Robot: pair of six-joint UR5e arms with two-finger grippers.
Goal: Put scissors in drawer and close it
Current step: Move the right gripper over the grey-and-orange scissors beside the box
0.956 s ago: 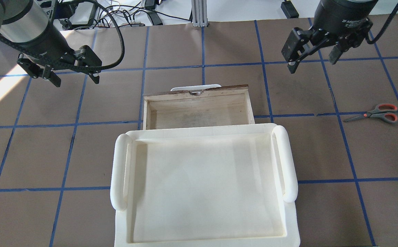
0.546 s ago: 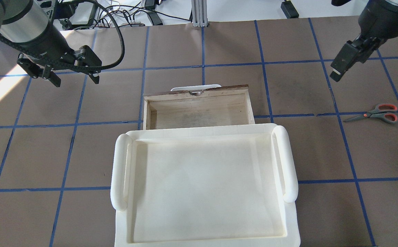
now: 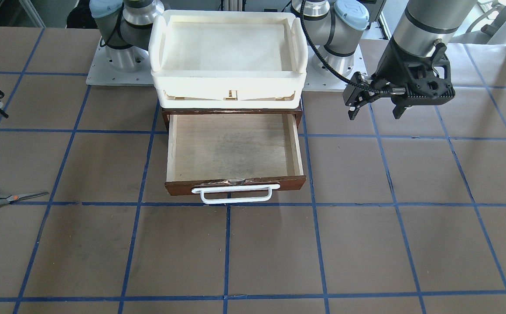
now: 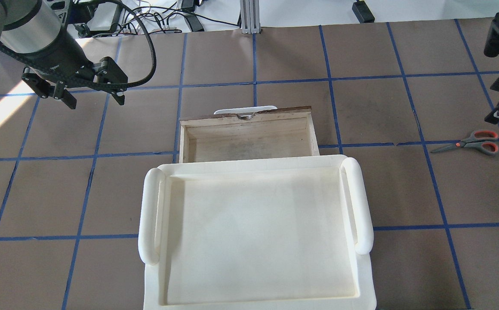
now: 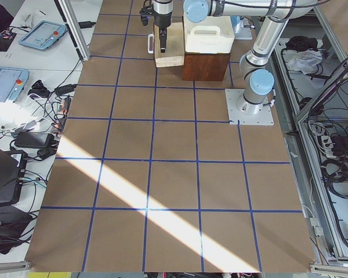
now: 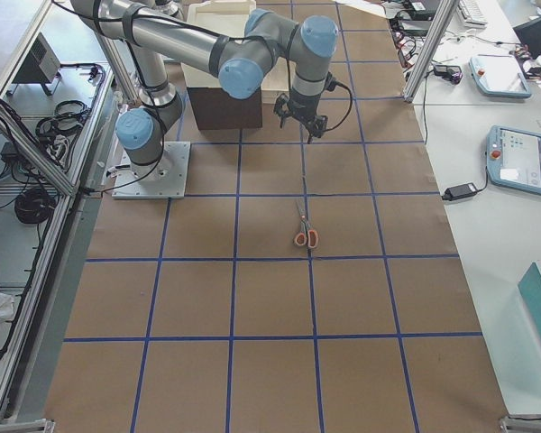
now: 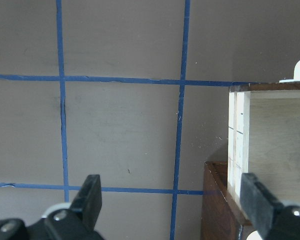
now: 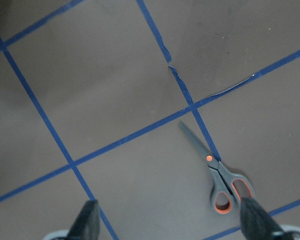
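**While the scissors lie far out to the right, both claws hang wide over the desk**

As I read the feeds, the scissors rest flat on the brown desk on the robot's right side, well apart from the drawer. They lie close to the overhead view's right edge. Their dark blades are shut and point toward the drawer; the orange-and-grey loops face outward. The pivot sits on a blue tape line.

I see the right claw hovering above them with its fingers spread wide, gripping nothing. In its wrist view the handles lie just inside the right-hand finger, and the blades slant up toward a crossing of tape lines.

The drawer stands pulled out, away from the robot, with its pale plywood floor showing. Its reddish-brown front and white bar handle form the far edge. The cream tray sits on the dark housing behind it and overhangs the drawer's rear edge.

A broad stretch of desk, crossed by tape lines, separates the drawer's right wall from the scissors.

The left claw hangs off the drawer's left front corner, fingers wide apart and clear of the wood. Its wrist view shows the drawer's side wall near one finger.
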